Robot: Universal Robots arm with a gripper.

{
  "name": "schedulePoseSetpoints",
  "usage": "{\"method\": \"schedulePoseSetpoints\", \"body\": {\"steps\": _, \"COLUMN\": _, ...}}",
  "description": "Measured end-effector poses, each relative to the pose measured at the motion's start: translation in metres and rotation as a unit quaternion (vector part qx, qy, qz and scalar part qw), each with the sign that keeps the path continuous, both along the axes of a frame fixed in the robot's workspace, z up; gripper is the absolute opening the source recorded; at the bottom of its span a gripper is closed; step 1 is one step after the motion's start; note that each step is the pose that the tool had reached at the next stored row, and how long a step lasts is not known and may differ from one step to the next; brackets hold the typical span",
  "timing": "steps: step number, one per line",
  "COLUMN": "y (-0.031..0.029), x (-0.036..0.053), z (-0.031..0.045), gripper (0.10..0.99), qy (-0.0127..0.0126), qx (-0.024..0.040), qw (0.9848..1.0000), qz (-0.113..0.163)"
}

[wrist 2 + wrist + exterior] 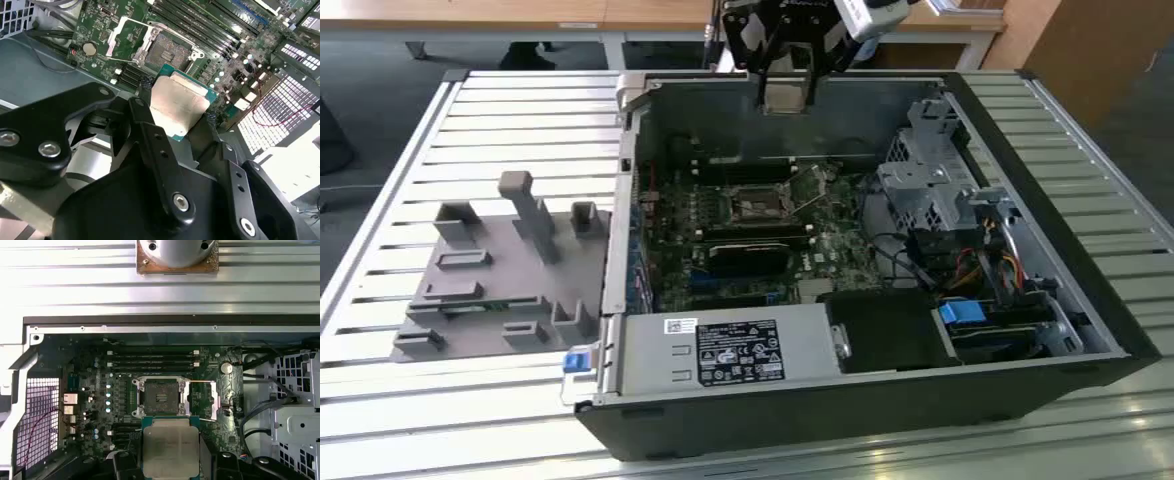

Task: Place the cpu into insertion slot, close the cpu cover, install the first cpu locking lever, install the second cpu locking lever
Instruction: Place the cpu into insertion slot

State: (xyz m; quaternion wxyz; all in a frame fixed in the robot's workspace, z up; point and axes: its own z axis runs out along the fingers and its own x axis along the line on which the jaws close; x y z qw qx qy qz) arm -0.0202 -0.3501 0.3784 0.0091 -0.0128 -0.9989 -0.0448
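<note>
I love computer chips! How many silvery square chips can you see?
1. The cpu is clamped in the gripper, over the open case; the insertion slot is empty. Others could be hidden.

A slatted silvery metal table [454, 420] carried an open black computer tower case [881, 405], with a grey plastic fixture block [494, 280] just beside it.

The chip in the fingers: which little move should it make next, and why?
Probably move the chip across until it is over the socket. The fingers grip it high at the edge of the case, the socket is empty, and its cover is swung open.
</note>
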Motion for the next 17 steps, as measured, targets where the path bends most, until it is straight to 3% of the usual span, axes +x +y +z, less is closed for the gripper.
{"method": "schedulePoseSetpoints", "body": {"steps": 7, "y": 0.0000, "x": 0.0000, "z": 0.0000, "gripper": 0.541, "qy": 0.0000, "qx": 0.0000, "qw": 1.0000, "qz": -0.001}}
{"method": "schedulePoseSetpoints", "body": {"steps": 12, "y": 0.0000, "x": 0.0000, "z": 0.0000, "gripper": 0.541, "qy": 0.0000, "qx": -0.0007, "qw": 0.9999, "qz": -0.016}}
{"method": "schedulePoseSetpoints", "body": {"steps": 14, "y": 0.0000, "x": 0.0000, "z": -0.0001, "gripper": 0.541, "qy": 0.0000, "qx": -0.0011, "qw": 0.9996, "qz": -0.028}}
{"method": "schedulePoseSetpoints", "body": {"steps": 15, "y": 0.0000, "x": 0.0000, "z": -0.0004, "gripper": 0.541, "qy": 0.0001, "qx": -0.0013, "qw": 0.9983, "qz": -0.058}}
{"method": "schedulePoseSetpoints", "body": {"steps": 17, "y": 0.0000, "x": 0.0000, "z": -0.0006, "gripper": 0.541, "qy": 0.0001, "qx": -0.0013, "qw": 0.9974, "qz": -0.073}}
